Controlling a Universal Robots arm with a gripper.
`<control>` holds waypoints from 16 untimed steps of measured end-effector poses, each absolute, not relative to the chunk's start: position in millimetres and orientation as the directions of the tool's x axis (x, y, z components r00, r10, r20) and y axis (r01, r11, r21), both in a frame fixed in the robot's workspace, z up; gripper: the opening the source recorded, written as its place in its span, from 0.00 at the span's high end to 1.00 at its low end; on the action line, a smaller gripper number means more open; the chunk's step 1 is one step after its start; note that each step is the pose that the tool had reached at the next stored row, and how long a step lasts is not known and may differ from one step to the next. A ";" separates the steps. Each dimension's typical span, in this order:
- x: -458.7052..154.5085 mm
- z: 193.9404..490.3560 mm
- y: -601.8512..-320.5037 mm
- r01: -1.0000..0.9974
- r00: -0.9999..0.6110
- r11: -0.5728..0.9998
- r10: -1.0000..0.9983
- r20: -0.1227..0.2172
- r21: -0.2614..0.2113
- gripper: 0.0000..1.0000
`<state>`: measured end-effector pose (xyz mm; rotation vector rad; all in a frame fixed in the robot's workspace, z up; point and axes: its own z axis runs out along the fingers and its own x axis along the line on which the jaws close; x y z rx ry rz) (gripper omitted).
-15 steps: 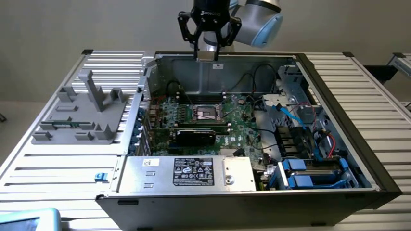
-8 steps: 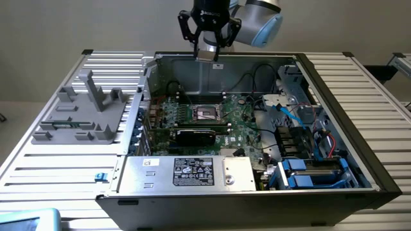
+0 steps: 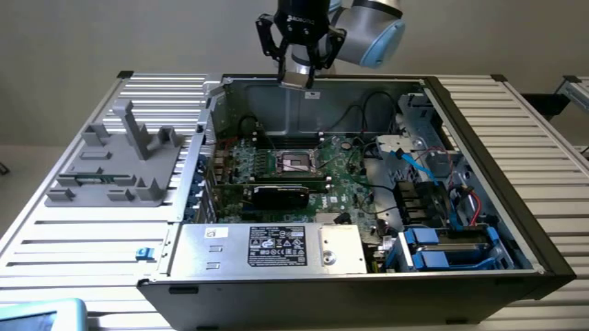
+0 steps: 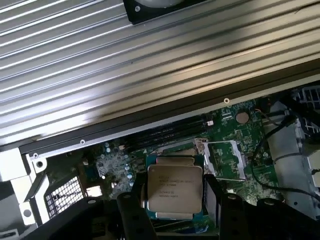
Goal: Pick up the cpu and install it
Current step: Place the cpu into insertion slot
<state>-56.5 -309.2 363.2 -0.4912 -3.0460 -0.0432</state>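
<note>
The slatted table bears an open computer case and (beside it) a grey rack.

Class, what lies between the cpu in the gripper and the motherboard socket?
Nothing: in the exterior view the cpu, clamped in the gripper, hangs over the socket with bare air between.

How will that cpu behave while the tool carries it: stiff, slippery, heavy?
The cpu, a flat metal-topped square, looks rigid and should not flex in the tool. Its shiny top suggests smooth surfaces, so it might slip under a light grip. Small and thin, it is probably light, but held by its edges it could tilt.
</note>
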 end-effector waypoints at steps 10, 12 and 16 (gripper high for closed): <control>-56.5 362.2 -309.2 0.409 -0.912 0.912 0.408 0.038 0.017 0.44; -56.5 362.1 -309.2 0.432 -0.901 0.902 0.432 0.037 0.016 0.44; -56.5 361.7 -309.2 0.477 -0.878 0.879 0.477 0.036 0.015 0.44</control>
